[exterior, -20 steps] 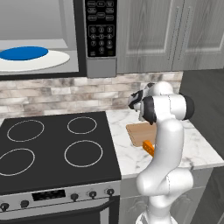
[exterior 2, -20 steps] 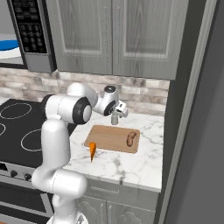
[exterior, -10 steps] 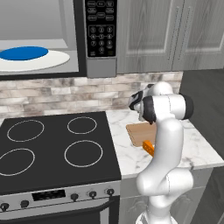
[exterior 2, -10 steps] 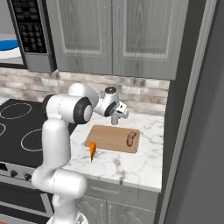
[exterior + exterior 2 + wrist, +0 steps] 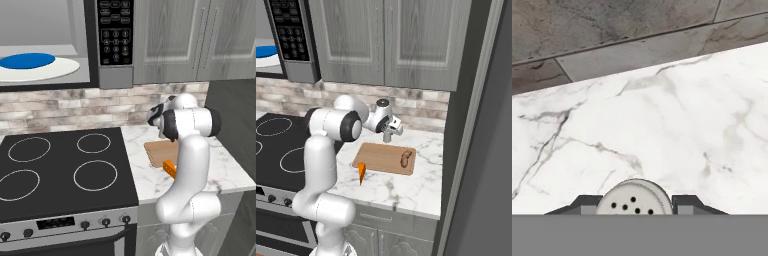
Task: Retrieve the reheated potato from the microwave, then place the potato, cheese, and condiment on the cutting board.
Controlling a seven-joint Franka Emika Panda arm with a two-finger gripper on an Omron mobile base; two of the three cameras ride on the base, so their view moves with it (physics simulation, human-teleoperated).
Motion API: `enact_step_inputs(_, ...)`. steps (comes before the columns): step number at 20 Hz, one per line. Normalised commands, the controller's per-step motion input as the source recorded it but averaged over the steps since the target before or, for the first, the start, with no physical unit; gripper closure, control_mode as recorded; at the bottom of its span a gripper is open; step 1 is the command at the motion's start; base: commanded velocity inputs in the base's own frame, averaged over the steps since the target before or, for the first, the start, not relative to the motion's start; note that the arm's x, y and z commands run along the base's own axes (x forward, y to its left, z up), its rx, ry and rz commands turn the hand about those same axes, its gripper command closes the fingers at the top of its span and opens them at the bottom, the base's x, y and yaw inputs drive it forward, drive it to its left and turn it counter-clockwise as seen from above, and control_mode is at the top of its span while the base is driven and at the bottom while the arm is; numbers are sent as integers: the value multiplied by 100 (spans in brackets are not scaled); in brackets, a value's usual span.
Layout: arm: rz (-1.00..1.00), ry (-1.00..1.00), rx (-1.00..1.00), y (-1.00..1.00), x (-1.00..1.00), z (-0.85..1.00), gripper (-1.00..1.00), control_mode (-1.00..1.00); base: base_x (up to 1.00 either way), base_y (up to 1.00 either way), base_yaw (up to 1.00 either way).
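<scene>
Shaker [image 5: 633, 197]: stands between the end effector [image 5: 388, 134] fingertips on the marble surface [image 5: 426, 145] behind the board [image 5: 381, 158]; whether the tips press it yet, cannot tell. Judged light, rigid, smooth-sided; grip mid-body, keep upright. Potato [image 5: 405, 158] lies on the board; cheese [image 5: 361, 172] just off its front corner.

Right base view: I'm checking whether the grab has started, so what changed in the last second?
The gripper hardly moved, staying low behind the light wooden cutting board. In the hand view its jaws flank the small grey shaker's holed top. The brown potato on the board and the orange cheese wedge beside it stayed put.
</scene>
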Motion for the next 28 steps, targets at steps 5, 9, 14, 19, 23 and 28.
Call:
enact_step_inputs(5, 0, 0, 0, -1, -41, 7, 100, -100, 0, 0, 0)
enact_step_inputs(9, 0, 0, 2, -1, -55, 11, 100, -100, 0, 0, 0)
enact_step_inputs(14, 0, -2, 3, 1, -41, 26, 100, -100, 0, 0, 0)
enact_step_inputs(19, 0, -1, 4, 13, -45, 19, 100, -100, 0, 0, 0)
enact_step_inputs(23, 0, 0, 2, 25, -42, 8, 100, -100, 0, 0, 0)
enact_step_inputs(28, 0, 0, 0, 31, -21, 1, 100, -100, 0, 0, 0)
